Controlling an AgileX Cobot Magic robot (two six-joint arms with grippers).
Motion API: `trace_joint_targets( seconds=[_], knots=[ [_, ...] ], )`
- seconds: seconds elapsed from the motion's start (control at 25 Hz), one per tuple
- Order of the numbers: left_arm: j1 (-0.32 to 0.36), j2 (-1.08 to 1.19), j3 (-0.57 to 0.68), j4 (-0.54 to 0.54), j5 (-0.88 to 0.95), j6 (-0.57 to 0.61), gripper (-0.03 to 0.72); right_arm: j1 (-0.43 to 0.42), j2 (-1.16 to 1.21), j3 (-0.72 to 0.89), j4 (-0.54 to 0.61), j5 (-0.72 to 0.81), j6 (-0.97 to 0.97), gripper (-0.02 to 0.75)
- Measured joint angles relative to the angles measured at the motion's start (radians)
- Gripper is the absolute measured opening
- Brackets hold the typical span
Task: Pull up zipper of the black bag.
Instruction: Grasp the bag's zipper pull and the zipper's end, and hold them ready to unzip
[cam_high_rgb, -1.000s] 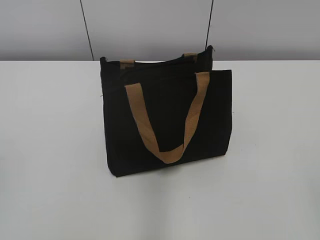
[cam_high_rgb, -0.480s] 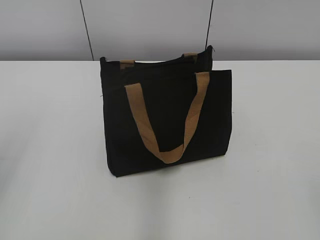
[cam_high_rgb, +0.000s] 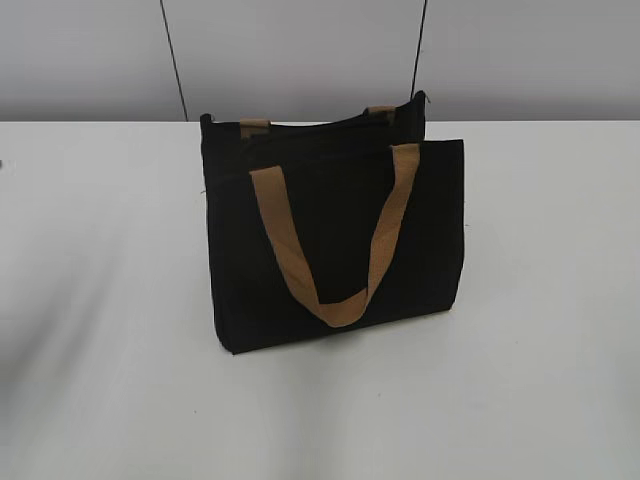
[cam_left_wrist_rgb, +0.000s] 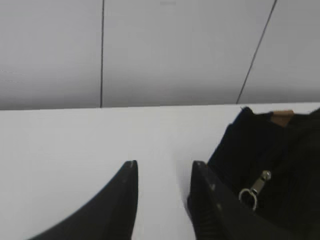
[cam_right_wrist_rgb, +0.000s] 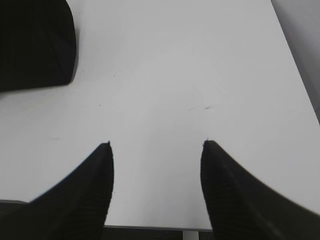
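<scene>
The black bag (cam_high_rgb: 335, 235) stands upright in the middle of the white table (cam_high_rgb: 100, 300), its tan handle hanging down its front. The left wrist view shows the bag's end (cam_left_wrist_rgb: 272, 165) at the right, with the silver zipper pull (cam_left_wrist_rgb: 252, 189) and its ring tab hanging on it. My left gripper (cam_left_wrist_rgb: 164, 165) is open and empty, well left of the bag, its fingers still away from the pull. My right gripper (cam_right_wrist_rgb: 156, 144) is open and empty over bare table, with a corner of the bag (cam_right_wrist_rgb: 35, 42) at the upper left. Neither gripper shows in the exterior view.
A grey panelled wall (cam_high_rgb: 300, 50) with dark seams stands behind the table. The table's front edge (cam_right_wrist_rgb: 150, 227) shows below my right gripper, and its right edge (cam_right_wrist_rgb: 295, 60) runs along the upper right of that view.
The bag has not moved. A faint shadow has spread over the table at the left of the exterior view.
</scene>
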Motion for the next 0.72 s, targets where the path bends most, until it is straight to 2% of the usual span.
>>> trace_joint_targets(
  seconds=[0.2,0.32,0.36,0.44,0.64,0.72],
  knots=[
    [-0.123,0.220,0.008,0.010,-0.132,0.000,0.276,0.000,0.000,0.000,0.000,0.000,0.000,0.435],
    [-0.170,0.362,0.008,0.046,-0.228,-0.002,0.276,0.000,0.000,0.000,0.000,0.000,0.000,0.435],
    [-0.181,0.455,0.008,0.089,-0.295,-0.024,0.276,0.000,0.000,0.000,0.000,0.000,0.000,0.435],
    [-0.183,0.494,0.008,0.115,-0.335,-0.041,0.276,0.000,0.000,0.000,0.000,0.000,0.000,0.435],
    [-0.183,0.704,0.008,0.294,-0.530,-0.090,0.277,0.000,0.000,0.000,0.000,0.000,0.000,0.435],
    [-0.183,0.768,0.008,0.316,-0.581,-0.098,0.286,0.000,0.000,0.000,0.000,0.000,0.000,0.435]
  ],
)
